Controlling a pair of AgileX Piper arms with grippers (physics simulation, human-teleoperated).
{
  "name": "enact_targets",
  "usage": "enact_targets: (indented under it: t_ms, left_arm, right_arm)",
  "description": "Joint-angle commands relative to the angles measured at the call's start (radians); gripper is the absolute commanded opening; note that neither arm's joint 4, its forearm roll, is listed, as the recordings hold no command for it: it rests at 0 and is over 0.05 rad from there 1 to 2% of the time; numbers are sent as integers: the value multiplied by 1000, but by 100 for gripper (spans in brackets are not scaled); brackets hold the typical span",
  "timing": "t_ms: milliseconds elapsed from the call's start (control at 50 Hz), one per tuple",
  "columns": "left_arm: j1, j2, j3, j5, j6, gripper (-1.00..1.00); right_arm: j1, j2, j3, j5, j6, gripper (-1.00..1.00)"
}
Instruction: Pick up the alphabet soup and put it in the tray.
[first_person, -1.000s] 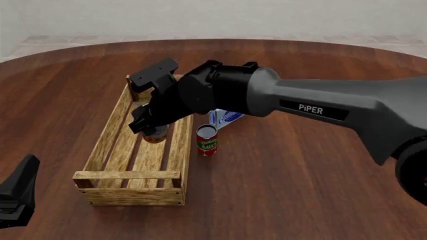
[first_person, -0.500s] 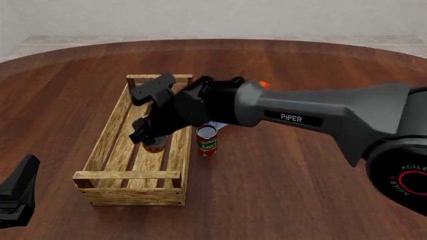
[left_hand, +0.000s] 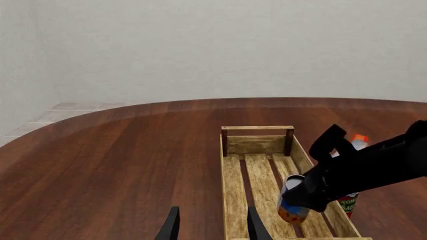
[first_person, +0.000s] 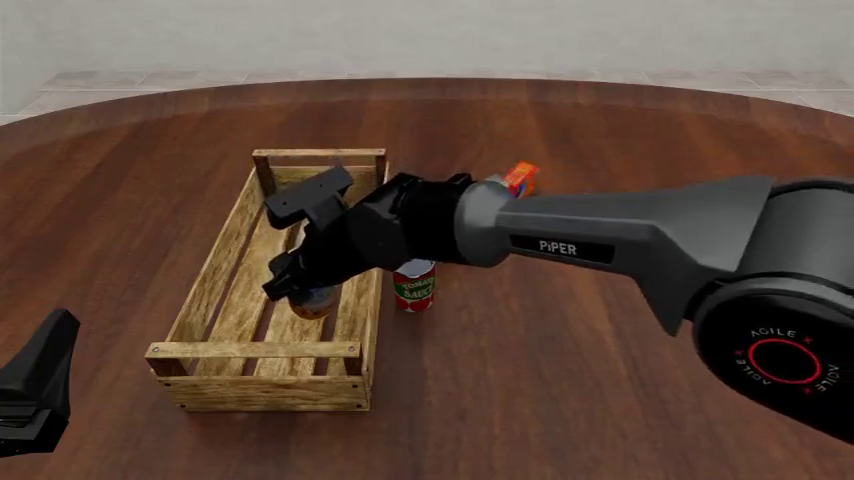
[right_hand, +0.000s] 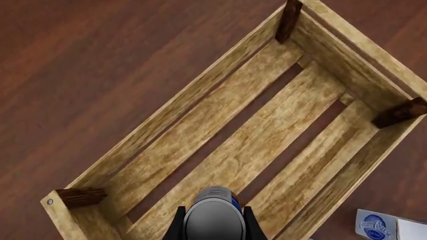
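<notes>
Lowered since a second ago, my right gripper pinches the alphabet soup, a rigid, slick, light can held by its sides, just above the tray slats; left jaws spread.

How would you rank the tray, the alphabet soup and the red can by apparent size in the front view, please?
1. The tray, by far the largest.
2 and 3. The red can and the alphabet soup: unranked, since the right tool hides most of the soup.

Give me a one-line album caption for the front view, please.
Right arm's fingers hold the alphabet soup low inside the tray, a red can standing just outside.
</notes>
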Motion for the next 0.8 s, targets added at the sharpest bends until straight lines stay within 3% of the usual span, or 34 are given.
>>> enact_targets:
  t_ms: [20,800]
  left_arm:
    - [2,2,1,-6,0,100]
    - [2,2,1,-6,0,100]
  right_arm:
    - [-4,4,-11,-6,20,100]
    - [-2,-159,60,32,-12,100]
